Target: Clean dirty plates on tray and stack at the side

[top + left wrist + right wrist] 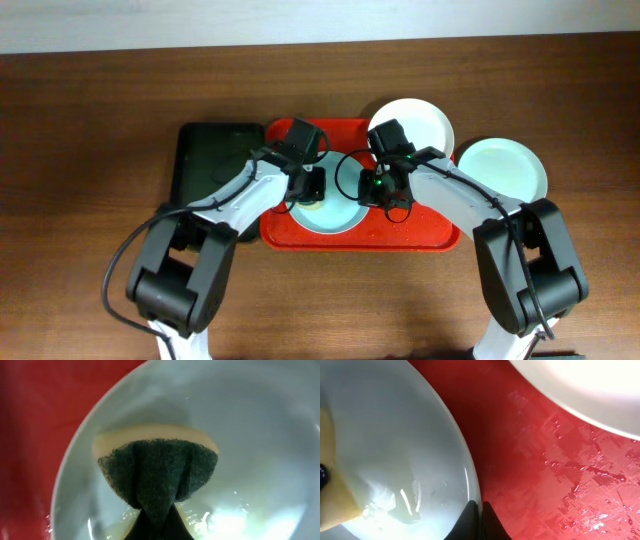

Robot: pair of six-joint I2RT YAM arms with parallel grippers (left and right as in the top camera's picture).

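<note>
The wooden surface carries the red tray at its middle, with a dark green tray just beside it on the left. The side plate lies on the surface right of the tray. The white plate overlaps the tray's far right corner, and the centre plate lies inside it. The left pincer is clamped on a sponge that rests on the centre plate. The right pincer is pinched on that plate's rim.

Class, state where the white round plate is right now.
Overhead view: the white round plate lies over the red rectangular plastic tray's far right corner, just left of a pale blue-green plate.
</note>
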